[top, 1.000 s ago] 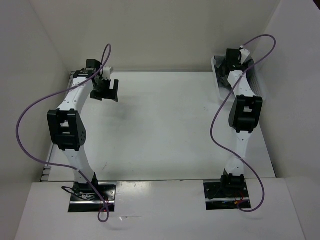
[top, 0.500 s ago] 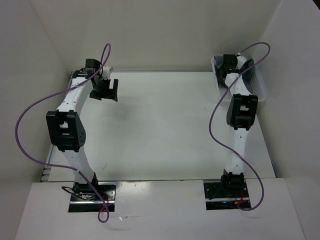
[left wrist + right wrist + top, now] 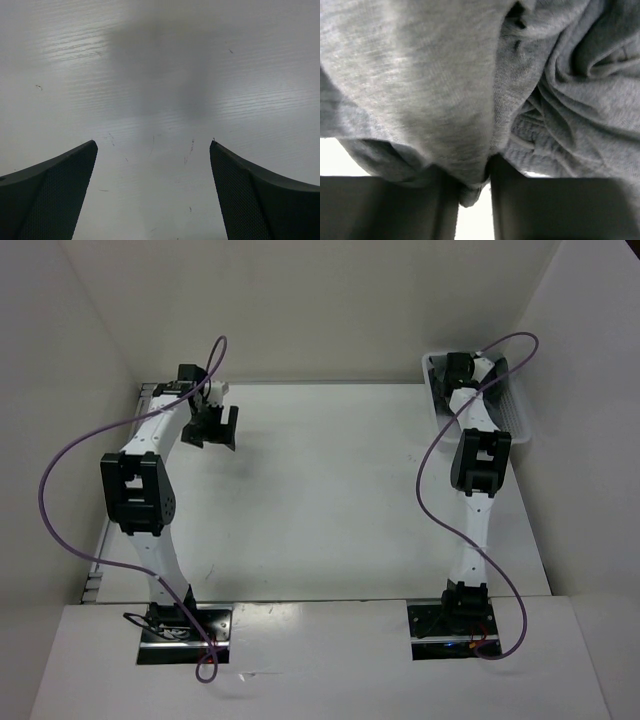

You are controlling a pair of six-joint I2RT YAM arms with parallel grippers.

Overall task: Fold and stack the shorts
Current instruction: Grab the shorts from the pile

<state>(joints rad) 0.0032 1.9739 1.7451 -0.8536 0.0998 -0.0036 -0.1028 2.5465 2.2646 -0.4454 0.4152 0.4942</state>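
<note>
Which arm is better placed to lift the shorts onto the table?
Right. The right gripper is in the basket, pinching a fold of the shorts; the left gripper hangs open over the table, well apart.

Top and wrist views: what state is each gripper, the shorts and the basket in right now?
Left gripper: open, empty, over the bare table.
Right gripper: shut on a fold of grey fabric.
Shorts: crumpled, not yet folded, pinched at one fold.
Basket: upright, at the far right corner.
</note>
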